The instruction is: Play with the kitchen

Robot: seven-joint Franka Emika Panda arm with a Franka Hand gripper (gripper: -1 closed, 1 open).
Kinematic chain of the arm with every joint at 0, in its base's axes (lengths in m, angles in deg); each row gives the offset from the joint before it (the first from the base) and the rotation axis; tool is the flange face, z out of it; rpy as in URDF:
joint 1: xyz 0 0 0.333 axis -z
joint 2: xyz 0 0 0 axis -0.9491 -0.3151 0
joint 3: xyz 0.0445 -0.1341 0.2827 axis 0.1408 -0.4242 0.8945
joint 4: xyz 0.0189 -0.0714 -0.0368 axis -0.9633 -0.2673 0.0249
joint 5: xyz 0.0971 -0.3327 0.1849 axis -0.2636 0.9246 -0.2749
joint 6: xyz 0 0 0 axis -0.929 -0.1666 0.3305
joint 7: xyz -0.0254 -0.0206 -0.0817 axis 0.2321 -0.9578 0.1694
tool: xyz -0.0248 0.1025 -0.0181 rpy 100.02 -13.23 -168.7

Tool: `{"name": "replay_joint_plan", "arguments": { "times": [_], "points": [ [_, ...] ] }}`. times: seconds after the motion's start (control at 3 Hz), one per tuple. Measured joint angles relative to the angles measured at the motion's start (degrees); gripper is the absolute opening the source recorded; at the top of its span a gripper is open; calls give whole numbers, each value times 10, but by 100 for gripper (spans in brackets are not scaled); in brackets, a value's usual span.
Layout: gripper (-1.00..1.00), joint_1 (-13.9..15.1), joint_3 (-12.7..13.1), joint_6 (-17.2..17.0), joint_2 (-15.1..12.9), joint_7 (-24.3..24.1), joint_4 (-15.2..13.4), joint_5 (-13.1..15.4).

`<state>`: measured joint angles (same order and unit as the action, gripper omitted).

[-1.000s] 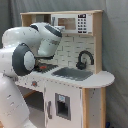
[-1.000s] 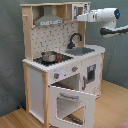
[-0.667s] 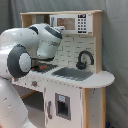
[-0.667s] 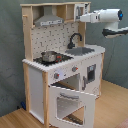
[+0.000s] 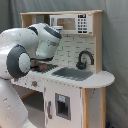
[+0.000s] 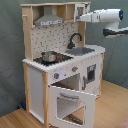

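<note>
Scanning the second exterior view from its left: the kitchen is standing upright on the wood floor, its range hood sitting over a small pot on the stove; below, the oven door is hanging open toward the near side, and further right the faucet is arching over the sink. At the second exterior view's far right the arm is reaching in at the height of the microwave. The gripper itself is showing in that view, by the microwave, but I cannot tell whether the jaws are apart or together. Risks, as judgement: the arm may be crowding the upper shelf and tipping the light toy; a low sweep could be catching the open door or knocking the pot off.
</note>
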<state>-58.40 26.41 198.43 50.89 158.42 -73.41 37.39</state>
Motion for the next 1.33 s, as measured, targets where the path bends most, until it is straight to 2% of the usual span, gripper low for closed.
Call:
{"name": "replay_joint_plan", "arguments": {
  "times": [0.33, 0.67, 1.0, 1.33],
  "points": [
    [100, 11, -22, -6, 43, -15, 0, 0],
    [100, 12, -22, -17, 82, -59, 0, -2],
    [100, 12, -9, -38, 112, -103, 0, -2],
    [100, 21, 23, -68, 120, -143, 11, -2]
  ]
}}
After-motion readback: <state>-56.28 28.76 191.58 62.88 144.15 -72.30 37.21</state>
